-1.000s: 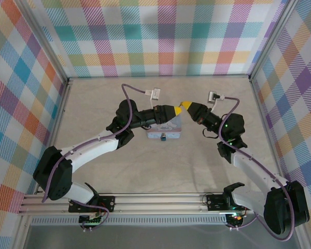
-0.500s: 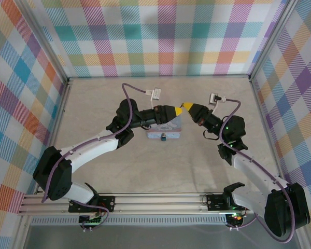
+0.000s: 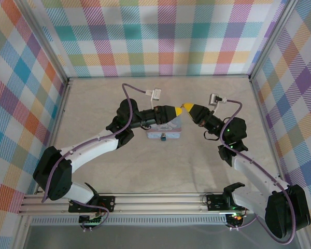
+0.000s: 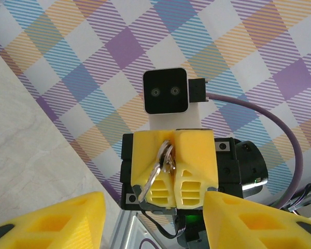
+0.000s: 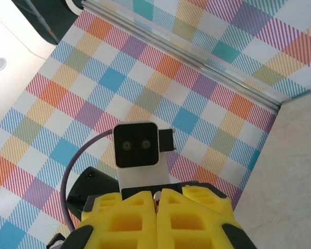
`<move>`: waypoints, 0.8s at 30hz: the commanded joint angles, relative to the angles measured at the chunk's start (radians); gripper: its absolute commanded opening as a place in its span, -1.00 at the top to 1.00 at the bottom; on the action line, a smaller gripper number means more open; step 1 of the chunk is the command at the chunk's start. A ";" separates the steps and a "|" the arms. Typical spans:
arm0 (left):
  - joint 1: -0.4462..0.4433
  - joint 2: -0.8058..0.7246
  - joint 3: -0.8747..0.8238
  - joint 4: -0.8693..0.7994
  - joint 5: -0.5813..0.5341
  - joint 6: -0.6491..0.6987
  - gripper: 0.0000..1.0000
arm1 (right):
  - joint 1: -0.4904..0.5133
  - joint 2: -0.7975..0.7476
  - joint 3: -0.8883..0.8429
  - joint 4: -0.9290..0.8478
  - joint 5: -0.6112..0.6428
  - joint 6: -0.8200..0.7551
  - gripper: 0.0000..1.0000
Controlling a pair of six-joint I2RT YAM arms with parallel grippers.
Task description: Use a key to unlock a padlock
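A pale blue printed tin lies mid-table, and the small dark padlock sits at its near rim. Above the tin the two yellow-tipped grippers meet tip to tip. My right gripper is shut on the key; in the left wrist view it faces the camera, with the key and its ring hanging from the seam between its fingers. A sliver of metal shows between the shut right fingers. My left gripper is open, its fingers standing wide apart and holding nothing.
Checked walls close the table in on three sides, with metal posts at the corners. Purple cables loop off both wrists. A rail carrying the arm bases runs along the near edge. Bare tabletop lies in front of the tin.
My left gripper's jaws have opened wider. The right gripper, still shut on the key, has shifted slightly. The tin has not moved.
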 commanded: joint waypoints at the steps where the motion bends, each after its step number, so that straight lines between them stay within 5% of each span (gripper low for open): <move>1: 0.008 -0.010 0.044 0.029 0.005 0.016 -0.03 | 0.004 0.003 -0.007 0.083 -0.026 0.021 1.00; 9: 0.008 -0.005 0.051 0.035 0.011 0.013 0.11 | 0.003 0.014 -0.016 0.086 -0.027 0.025 1.00; 24: 0.012 -0.016 0.052 0.018 0.022 0.027 0.75 | 0.003 0.013 -0.037 0.084 -0.006 0.020 1.00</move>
